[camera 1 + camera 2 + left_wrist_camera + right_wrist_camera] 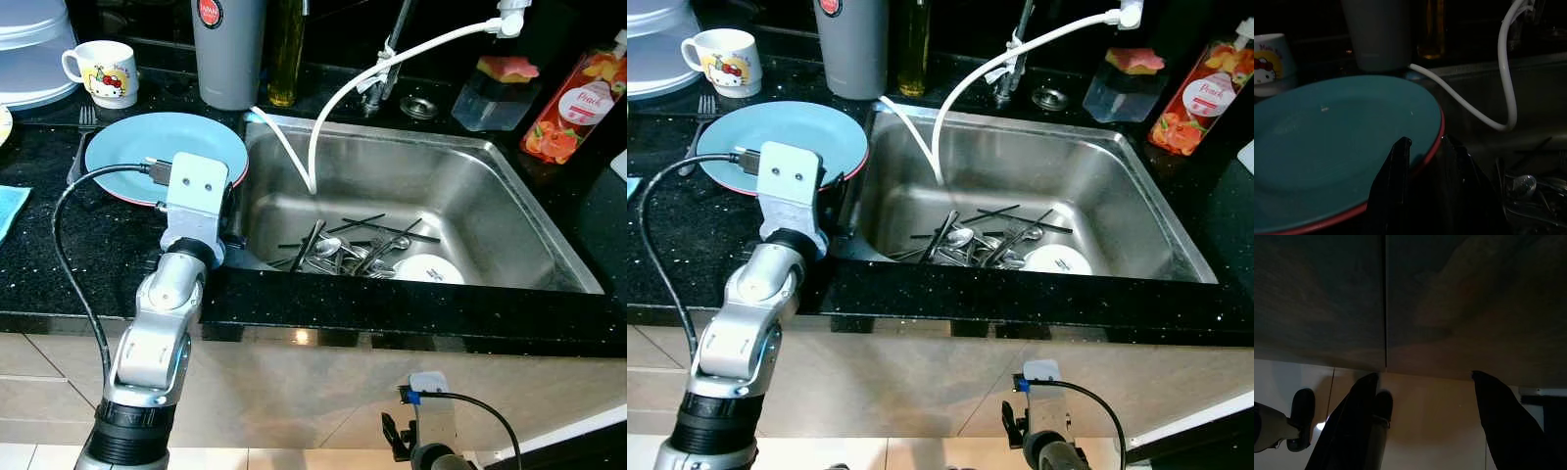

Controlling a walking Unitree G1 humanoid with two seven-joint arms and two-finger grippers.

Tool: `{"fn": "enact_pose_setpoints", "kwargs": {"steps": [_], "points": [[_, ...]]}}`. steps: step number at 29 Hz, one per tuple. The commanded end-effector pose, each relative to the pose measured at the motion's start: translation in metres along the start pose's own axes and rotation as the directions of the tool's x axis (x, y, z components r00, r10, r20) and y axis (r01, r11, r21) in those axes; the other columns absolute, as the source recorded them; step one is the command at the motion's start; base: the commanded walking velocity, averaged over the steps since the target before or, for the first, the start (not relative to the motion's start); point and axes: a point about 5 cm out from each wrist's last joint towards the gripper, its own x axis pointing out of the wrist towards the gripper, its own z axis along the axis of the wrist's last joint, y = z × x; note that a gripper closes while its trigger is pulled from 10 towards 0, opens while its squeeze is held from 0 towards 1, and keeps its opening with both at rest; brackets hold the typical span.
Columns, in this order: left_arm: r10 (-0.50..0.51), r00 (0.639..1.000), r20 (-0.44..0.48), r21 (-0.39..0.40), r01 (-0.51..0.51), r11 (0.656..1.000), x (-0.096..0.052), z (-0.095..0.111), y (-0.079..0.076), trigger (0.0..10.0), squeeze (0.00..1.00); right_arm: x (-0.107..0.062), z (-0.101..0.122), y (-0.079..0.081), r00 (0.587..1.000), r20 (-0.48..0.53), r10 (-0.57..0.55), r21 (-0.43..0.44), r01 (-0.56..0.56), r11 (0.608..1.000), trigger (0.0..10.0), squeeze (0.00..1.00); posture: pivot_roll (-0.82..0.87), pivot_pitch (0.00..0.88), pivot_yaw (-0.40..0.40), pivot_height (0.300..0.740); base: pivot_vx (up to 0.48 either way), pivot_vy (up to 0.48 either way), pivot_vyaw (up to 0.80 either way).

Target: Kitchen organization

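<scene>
- Counter (59,245): black speckled stone; it lies under the left tool and carries the plate, mug and bottles.
- Sink (509,206): stainless steel basin, set into the counter just beside the left tool, on its right side.
- White hose (338,103): runs from beyond the sink down into the basin, ahead and to the right of the left tool.
- Blue plate (127,147): red-rimmed, flat on the counter directly ahead of the left tool, at the sink's left edge.
- Left tool (1425,152): the two black fingers straddle the plate's near rim, one above the blue face and one at the red edge, apart and holding nothing.
- Grey cylinder (230,49): upright beyond the plate, farther ahead of the left tool.
- Red bottle (573,98): at the far right of the counter, well apart from the left tool.
- Mug (103,70): white with a cartoon print, beyond the plate and to the left.
- Cutlery (353,250): a heap of spoons and black chopsticks on the sink floor, beside a white dish (431,269).
- Right tool (1425,396): hangs low before the cabinet front, fingers spread apart, over the tiled floor.
</scene>
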Motion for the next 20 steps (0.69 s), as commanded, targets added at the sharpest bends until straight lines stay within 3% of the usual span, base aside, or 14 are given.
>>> {"fn": "enact_pose_setpoints", "kwargs": {"steps": [1,11,17,20], "points": [[-0.008,0.999,-0.041,-0.017,0.007,1.000,-0.003,-0.010,-0.004,10.0,0.00,-0.002,-0.007,-0.004,1.000,-0.023,-0.010,0.001,0.010,1.000,10.0,0.00,0.19,0.079,-0.123,0.740,0.000,0.000,0.00],[-0.007,1.000,0.010,-0.016,0.007,1.000,0.002,0.000,-0.003,10.0,0.00,-0.003,-0.007,-0.005,1.000,-0.022,-0.010,0.002,0.010,1.000,10.0,0.00,0.19,0.081,-0.124,0.740,0.000,0.000,0.00],[-0.012,1.000,-0.013,-0.015,0.012,1.000,-0.002,-0.006,-0.005,10.0,0.00,-0.003,-0.006,-0.004,1.000,-0.020,-0.010,0.005,0.010,1.000,10.0,0.00,0.19,0.088,-0.123,0.740,0.000,0.000,0.00],[-0.017,0.997,-0.073,-0.009,0.016,1.000,-0.002,-0.018,-0.005,10.0,0.00,-0.004,-0.007,-0.002,1.000,-0.023,-0.007,0.004,0.008,1.000,10.0,0.00,0.18,0.091,-0.122,0.740,0.000,0.000,0.00]]}}
